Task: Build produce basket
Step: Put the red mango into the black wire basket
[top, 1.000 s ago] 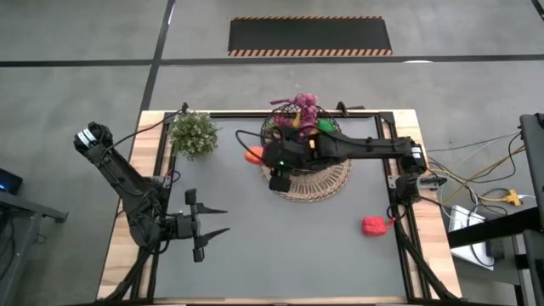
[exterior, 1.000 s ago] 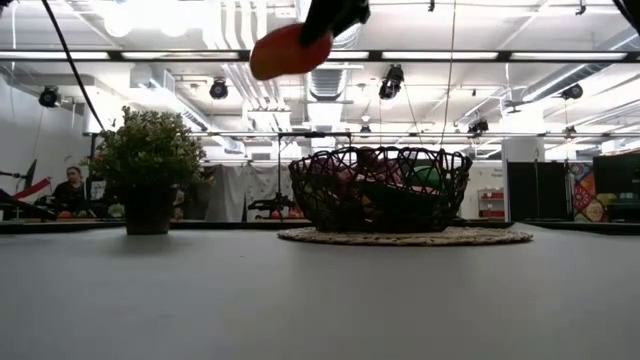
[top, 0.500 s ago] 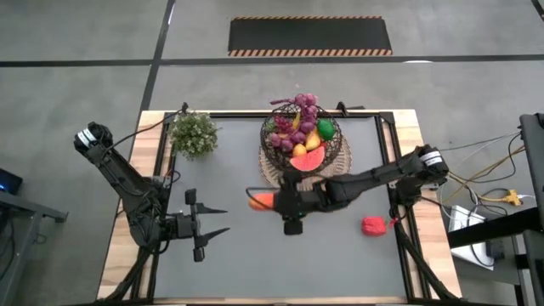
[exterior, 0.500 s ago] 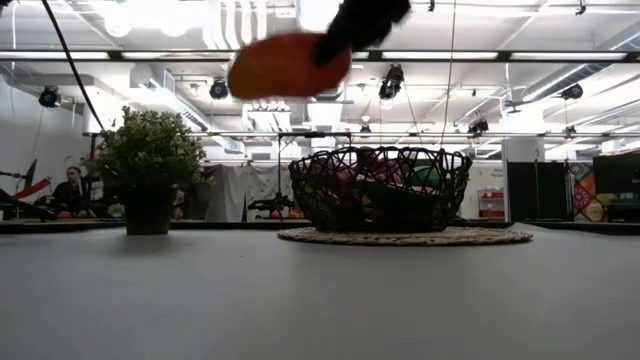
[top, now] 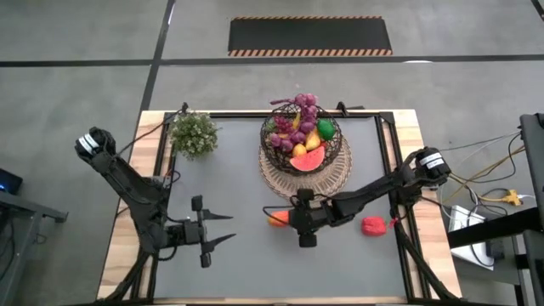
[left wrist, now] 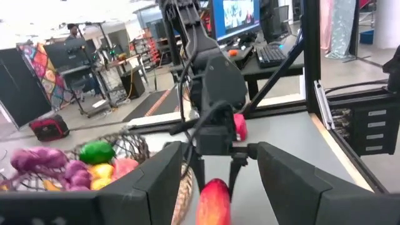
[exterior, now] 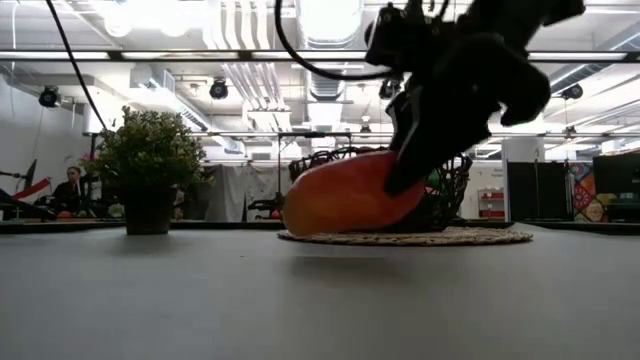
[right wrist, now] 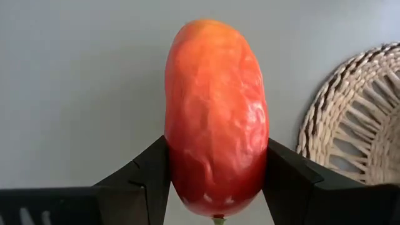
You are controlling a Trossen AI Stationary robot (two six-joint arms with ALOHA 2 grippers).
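The basket (top: 302, 144), a dark wire bowl, stands on a round woven mat at the table's far middle. It holds grapes, a watermelon slice, a lime and yellow fruit. An orange-red mango (top: 277, 219) is at the right gripper (top: 287, 219), just in front of the mat's near edge; this gripper is shut on it. A red pepper (top: 372, 225) lies on the table by the right edge. The left gripper (top: 229, 228) is open and touches nothing, over the near left of the table, pointing toward the mango. My right gripper pinches the mango (right wrist: 215, 112) between its two fingers (right wrist: 147, 172), one on each long side near one end (right wrist: 215, 200). It comes from the table's right, slanting down, with the mango pointing on along the fingers. The mango (exterior: 350, 195) is lifted clear, low above the table.
A bushy green plant (top: 194, 133) in a pot stands at the far left corner. The woven mat (top: 327, 180) reaches out beyond the basket on its near side. Bare grey table lies between the two grippers and along the near edge.
The right gripper has carried the mango from beside the basket toward the near edge and down, from high above the table to just over it in front of the mat. It has stayed shut on the mango. The left arm has shifted slightly toward the near right.
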